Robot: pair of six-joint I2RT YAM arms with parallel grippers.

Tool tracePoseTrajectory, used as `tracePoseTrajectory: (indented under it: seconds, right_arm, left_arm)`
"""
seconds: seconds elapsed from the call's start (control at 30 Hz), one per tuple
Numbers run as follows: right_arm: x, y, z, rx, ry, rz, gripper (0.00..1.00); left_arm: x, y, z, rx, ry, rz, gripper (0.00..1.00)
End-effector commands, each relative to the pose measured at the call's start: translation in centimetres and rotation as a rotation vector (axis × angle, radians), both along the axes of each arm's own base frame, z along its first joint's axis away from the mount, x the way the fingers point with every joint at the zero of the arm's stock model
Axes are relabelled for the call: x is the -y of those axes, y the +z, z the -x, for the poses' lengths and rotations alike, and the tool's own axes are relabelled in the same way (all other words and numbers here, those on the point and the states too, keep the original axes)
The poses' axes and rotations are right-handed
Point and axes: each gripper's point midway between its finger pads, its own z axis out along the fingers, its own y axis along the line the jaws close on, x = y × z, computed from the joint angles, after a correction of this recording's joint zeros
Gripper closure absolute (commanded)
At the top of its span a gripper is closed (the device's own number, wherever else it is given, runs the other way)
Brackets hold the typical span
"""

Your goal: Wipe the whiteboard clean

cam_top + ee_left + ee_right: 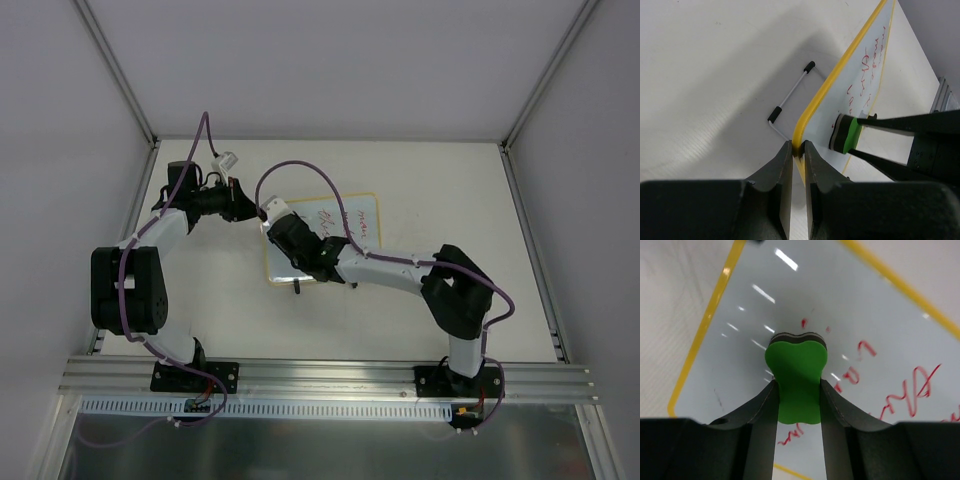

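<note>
— White table (200, 310) all round; where's the board (355, 215)?
— On it, under the right arm. The left gripper (798, 147) is clamped on the yellow frame (709, 315) at the corner nearest it, pinning the board.
— And the right gripper (797, 382)?
— Closed on the green eraser (796, 360), pad against the board.
— Which way should it wipe?
— Ahead and to its right, I'd judge. The red writing (912, 390) lies there, strung along the board's long axis, away from the left gripper.
</note>
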Motion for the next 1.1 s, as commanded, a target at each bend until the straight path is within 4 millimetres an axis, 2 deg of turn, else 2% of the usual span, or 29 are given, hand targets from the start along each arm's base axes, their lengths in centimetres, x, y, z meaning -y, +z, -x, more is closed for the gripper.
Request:
tracePoseTrajectory:
  seconds: [0.0, 0.07, 0.13, 0.2, 0.27, 0.37, 0.4, 0.5, 0.53, 0.63, 0.7, 0.8, 0.97, 1.07]
  right_arm:
    - [2.3, -4.0, 2.9, -0.085, -0.062, 0.037, 1.0]
    - [2.4, -5.1, 4.1, -0.109, -0.052, 0.045, 1.0]
    - [2.3, -5.3, 4.1, -0.108, -0.054, 0.05, 1.0]
    - [1.6, -4.1, 3.4, -0.076, -0.05, 0.043, 1.0]
    - [0.6, -1.9, 2.1, -0.035, -0.051, 0.016, 1.0]
    - [0.1, 0.8, 0.2, 0.019, -0.06, -0.006, 1.0]
    - [-0.5, 2.6, -0.6, 0.046, -0.067, -0.035, 1.0]
    - [-0.3, 5.3, -2.7, 0.105, -0.091, -0.044, 1.0]
    - [-0.6, 6.8, -3.4, 0.125, -0.098, -0.069, 1.0]
    - [-0.5, 7.9, -5.2, 0.146, -0.114, -0.081, 1.0]
    - [-0.3, 7.6, -5.7, 0.142, -0.116, -0.075, 1.0]
    - [-0.6, 5.8, -5.0, 0.1, -0.097, -0.07, 1.0]
    - [-0.7, 1.7, -2.6, -0.004, -0.048, -0.06, 1.0]
    - [-1.3, 0.4, -1.6, -0.034, -0.021, -0.053, 1.0]
  left_arm:
    - [0.4, -0.6, 0.7, 0.024, -0.053, 0.002, 1.0]
    - [0.4, -0.8, 0.7, 0.014, -0.052, 0.003, 1.0]
    - [0.4, -0.7, 0.8, 0.015, -0.059, 0.007, 1.0]
    - [0.4, -0.8, 0.8, 0.011, -0.059, 0.007, 1.0]
    - [0.5, -0.9, 0.9, 0.007, -0.063, 0.008, 1.0]
    - [0.4, -1.1, 1.0, 0.006, -0.064, 0.005, 1.0]
    - [0.4, -1.0, 1.0, 0.007, -0.064, 0.002, 1.0]
    - [0.3, -1.2, 1.2, 0.004, -0.066, -0.002, 1.0]
    - [0.3, -1.2, 1.1, 0.008, -0.068, -0.002, 1.0]
    - [0.3, -1.3, 1.1, 0.01, -0.066, -0.01, 1.0]
    - [0.2, -1.3, 1.1, 0.012, -0.061, -0.015, 1.0]
    - [0.1, -1.5, 1.0, 0.01, -0.056, -0.021, 1.0]
    - [0.1, -1.5, 1.0, 0.015, -0.054, -0.027, 1.0]
    - [0.1, -1.4, 0.9, 0.015, -0.055, -0.028, 1.0]
